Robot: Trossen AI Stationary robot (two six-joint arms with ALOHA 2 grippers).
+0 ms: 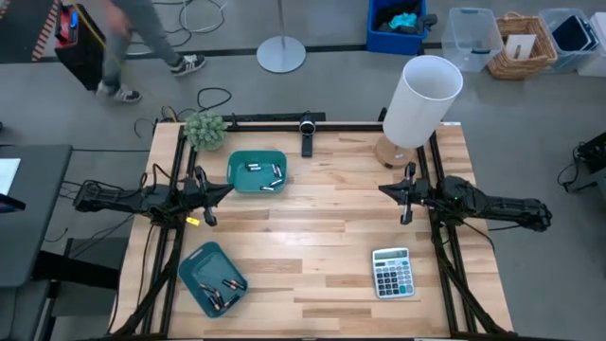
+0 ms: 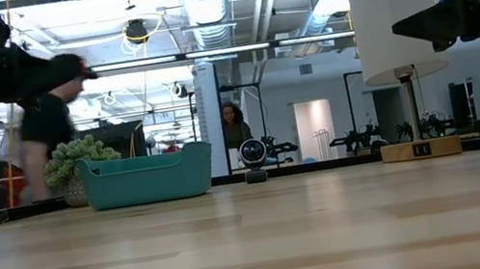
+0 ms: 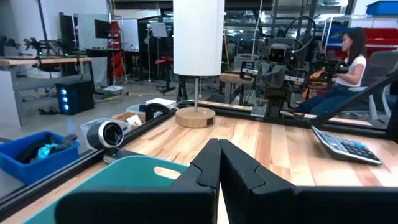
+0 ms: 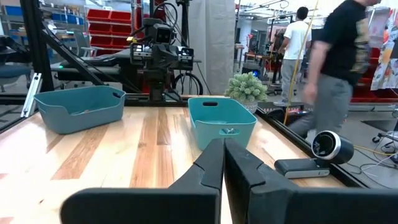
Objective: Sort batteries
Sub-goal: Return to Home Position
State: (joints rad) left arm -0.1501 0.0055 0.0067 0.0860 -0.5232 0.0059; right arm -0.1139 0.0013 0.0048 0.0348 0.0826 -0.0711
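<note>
Several small batteries (image 1: 266,175) lie in a teal tray (image 1: 239,161) at the far middle-left of the table. More batteries (image 1: 225,289) lie in a second teal tray (image 1: 196,268) at the near left. My left gripper (image 1: 227,189) hovers level at the table's left, just beside the far tray's near edge, and its fingers are shut on nothing (image 3: 219,149). Over the table's right side my right gripper (image 1: 383,188) also points level toward the middle. Its fingertips stand together with nothing between them (image 4: 224,149).
A grey calculator (image 1: 392,273) lies at the near right. A white lamp (image 1: 421,99) stands at the far right, a small plant (image 1: 204,130) at the far left and a webcam (image 1: 307,133) at the far edge. The wood between the arms is bare. People move beyond the table.
</note>
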